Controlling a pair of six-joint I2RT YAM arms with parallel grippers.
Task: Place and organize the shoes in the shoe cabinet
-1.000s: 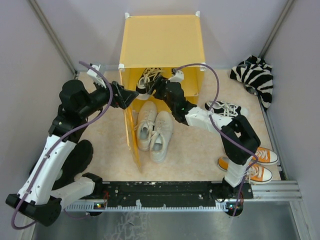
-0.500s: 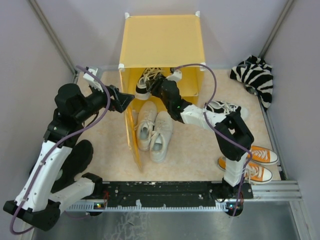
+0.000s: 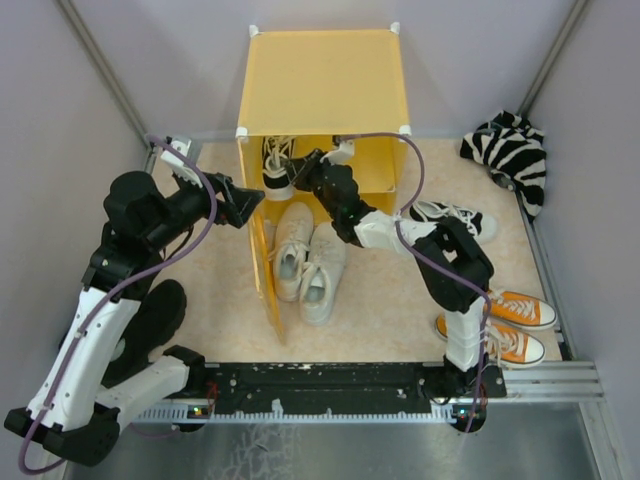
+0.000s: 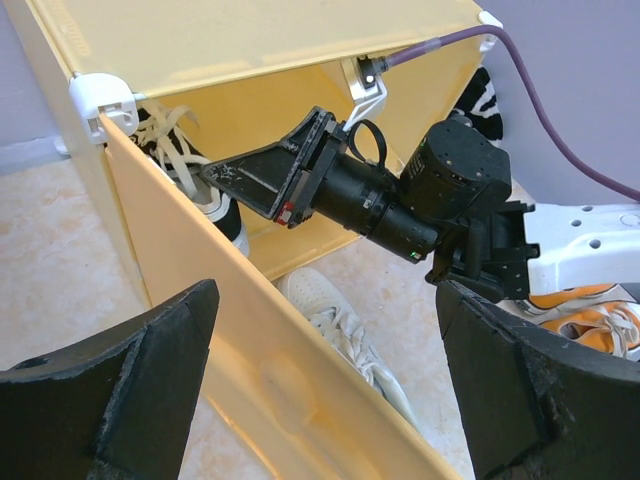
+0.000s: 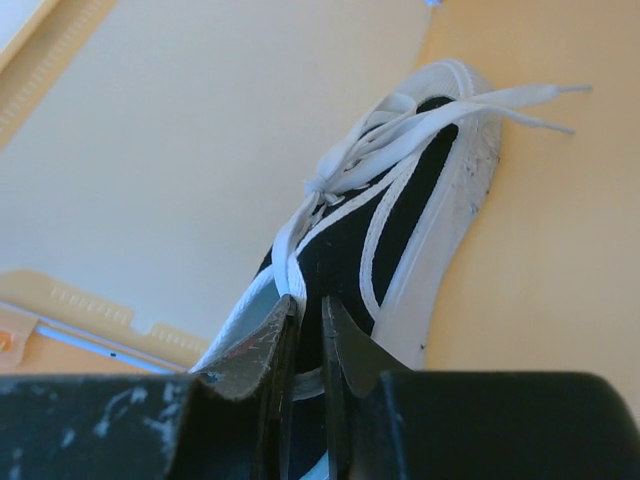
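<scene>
I see yellow-orange shoe cabinet [image 3: 322, 75] at far side of desk [image 3: 390, 300], door [image 3: 268, 280] standing open. Black canvas sneaker [image 5: 400, 220], white sole and laces, inside cabinet mouth, left side. Right claw [image 5: 308, 308] pinches sneaker's collar. Left claw [image 4: 325, 300] spread wide beside door.

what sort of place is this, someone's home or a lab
Probably a robot test cell, not a home: arms bolted to a metal rail, plain walls close around, a shoe cabinet and sneakers staged.
</scene>
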